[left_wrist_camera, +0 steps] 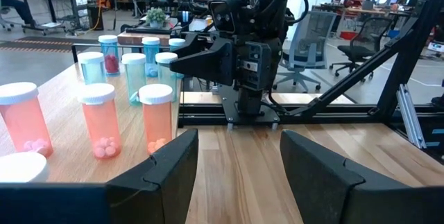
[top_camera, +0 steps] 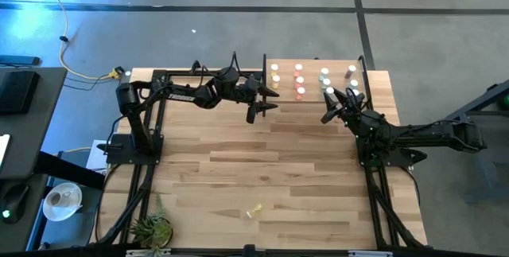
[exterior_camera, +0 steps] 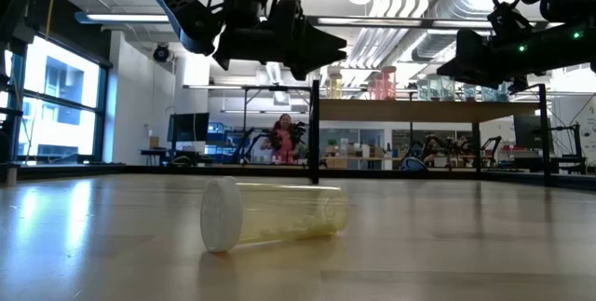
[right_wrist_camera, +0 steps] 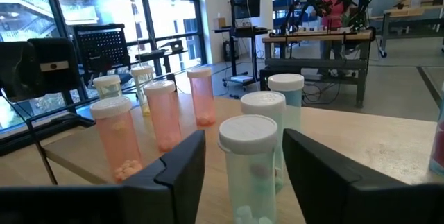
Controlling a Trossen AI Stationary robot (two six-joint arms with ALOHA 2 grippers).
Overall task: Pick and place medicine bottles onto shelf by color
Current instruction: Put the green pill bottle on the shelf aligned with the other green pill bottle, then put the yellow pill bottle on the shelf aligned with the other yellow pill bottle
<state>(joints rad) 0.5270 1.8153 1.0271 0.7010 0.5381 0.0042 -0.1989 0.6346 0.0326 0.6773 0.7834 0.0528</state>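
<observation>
Gaping right jaws (right_wrist_camera: 239,161), seemingly empty.

Pale plywood for the shelf (top_camera: 314,102), black along its edge. Striped light wood, plank by plank, on the tabletop (top_camera: 262,169). White caps on every bottle: pink-red bodies (left_wrist_camera: 157,123) with pale pills inside, teal-green ones (right_wrist_camera: 248,175) (nearly see-through), yellow at the shelf's left column (top_camera: 275,76). One yellow bottle (exterior_camera: 270,213) lying on the tabletop, cap white too. Dark, near-black left gripper (left_wrist_camera: 239,172) and right gripper (right_wrist_camera: 239,172).
</observation>
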